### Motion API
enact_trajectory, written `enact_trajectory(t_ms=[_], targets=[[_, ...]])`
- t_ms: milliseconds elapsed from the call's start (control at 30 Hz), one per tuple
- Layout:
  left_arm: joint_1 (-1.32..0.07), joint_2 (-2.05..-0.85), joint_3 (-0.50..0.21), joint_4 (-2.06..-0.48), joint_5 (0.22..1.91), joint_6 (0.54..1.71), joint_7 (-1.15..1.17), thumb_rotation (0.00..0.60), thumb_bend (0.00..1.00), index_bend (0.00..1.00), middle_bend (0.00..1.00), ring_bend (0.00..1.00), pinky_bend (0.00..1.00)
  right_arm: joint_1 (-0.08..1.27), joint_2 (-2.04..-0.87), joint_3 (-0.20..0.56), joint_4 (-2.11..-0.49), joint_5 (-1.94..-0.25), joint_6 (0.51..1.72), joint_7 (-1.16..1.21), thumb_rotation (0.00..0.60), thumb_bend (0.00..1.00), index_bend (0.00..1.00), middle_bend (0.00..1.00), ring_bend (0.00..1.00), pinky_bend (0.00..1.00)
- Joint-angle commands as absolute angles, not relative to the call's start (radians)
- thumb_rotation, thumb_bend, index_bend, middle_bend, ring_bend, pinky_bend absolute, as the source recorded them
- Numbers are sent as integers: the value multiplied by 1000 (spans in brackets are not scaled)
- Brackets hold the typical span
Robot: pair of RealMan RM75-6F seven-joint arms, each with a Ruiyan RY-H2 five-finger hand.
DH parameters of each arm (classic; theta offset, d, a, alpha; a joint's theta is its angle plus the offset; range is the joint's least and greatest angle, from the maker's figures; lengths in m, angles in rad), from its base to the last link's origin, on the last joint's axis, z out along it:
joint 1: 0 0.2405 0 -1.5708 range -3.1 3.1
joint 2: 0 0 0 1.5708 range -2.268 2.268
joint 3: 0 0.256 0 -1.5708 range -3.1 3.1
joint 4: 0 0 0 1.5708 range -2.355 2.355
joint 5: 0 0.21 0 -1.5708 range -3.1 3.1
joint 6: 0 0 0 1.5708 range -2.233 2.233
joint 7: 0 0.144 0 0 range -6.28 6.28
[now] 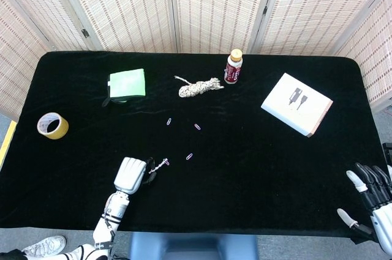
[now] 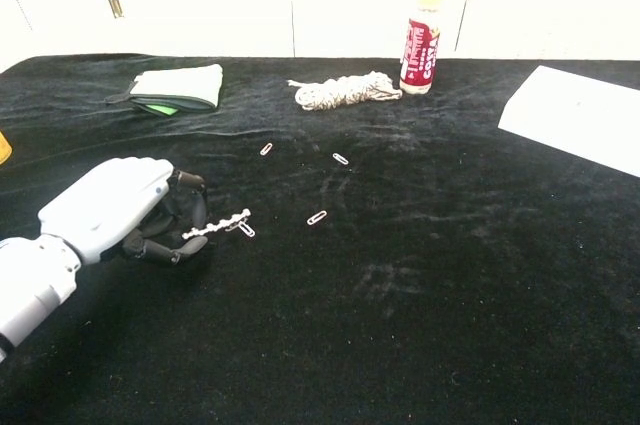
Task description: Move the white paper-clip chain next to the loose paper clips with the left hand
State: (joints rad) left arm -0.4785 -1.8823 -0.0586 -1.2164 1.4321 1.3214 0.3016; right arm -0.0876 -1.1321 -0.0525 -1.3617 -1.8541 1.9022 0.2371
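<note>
left hand (image 2: 120,210) pinches chain (image 2: 216,227) near front table edge (image 1: 245,234) | right hand (image 1: 375,196) spread wide

Black-draped tabletop (image 1: 257,168). Lying on it: tape roll (image 1: 52,125) at left edge, green pouch (image 1: 127,84), rope bundle (image 1: 199,87), upright bottle (image 1: 233,67), white box (image 1: 297,103), loose clips (image 1: 189,156). Clip chain (image 2: 217,226) held over one clip.

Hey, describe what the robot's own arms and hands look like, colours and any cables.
The left robot hand has a smooth pale grey-white shell with dark fingers. Its slim white forearm carries dark bands and thin cables. The right robot hand is white with black and white fingers.
</note>
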Motion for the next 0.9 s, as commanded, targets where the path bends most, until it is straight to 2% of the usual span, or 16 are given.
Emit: enact_trajectory(t_ms=[33,533,900], targets=[[-480,-1886,-63,-1209,1435,1318,300,600,530,841,1000,1000,1000,-91,-1126,-52,-1363,-1846,1905,249,600,221,0,0,0,0],[-498,-1911,-77,-1156,1440,1256,231,600,530,841,1000,1000,1000,-131,-1125,-28,-1346,-1786,1959,305,600,221,0,0,0,0],[-496,-1916,-89,-1137,1443,1259,221,600,530,841,1000,1000,1000,-135,-1128,-23,-1345,-1787,1962,304,600,221,0,0,0,0]])
